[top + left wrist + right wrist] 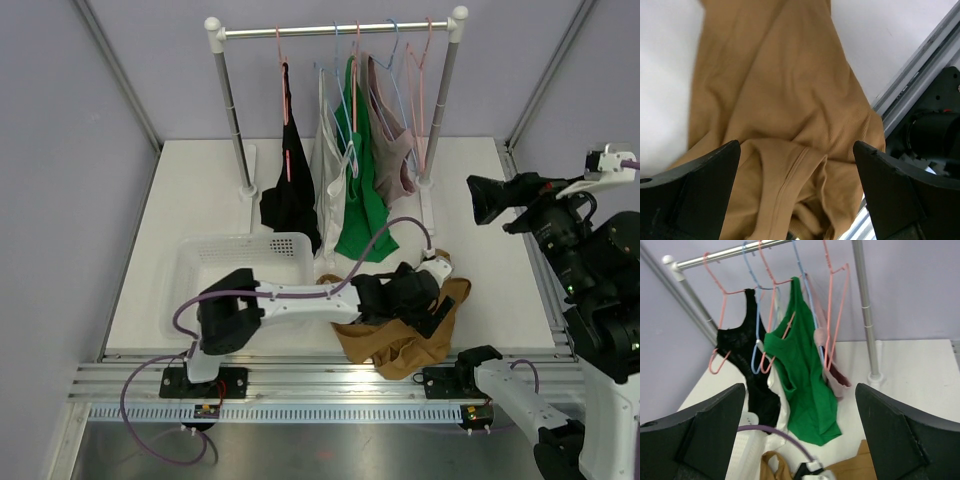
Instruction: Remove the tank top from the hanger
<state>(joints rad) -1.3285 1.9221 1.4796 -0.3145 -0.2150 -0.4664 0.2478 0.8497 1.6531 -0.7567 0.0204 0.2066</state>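
Your left gripper has its black fingers spread wide and holds nothing. It hovers over the tan tank top, a soft ribbed knit lying crumpled on the white table at its near edge, beside the aluminium rail. Your right gripper is likewise spread wide and empty, facing the metal rack, where a green top and a black top hang on thin wire hangers.

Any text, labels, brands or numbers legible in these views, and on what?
None can be read.
The green top, black top, tan top, white basket and black camera show no print.
The small red part on the left arm's base is too small to read.
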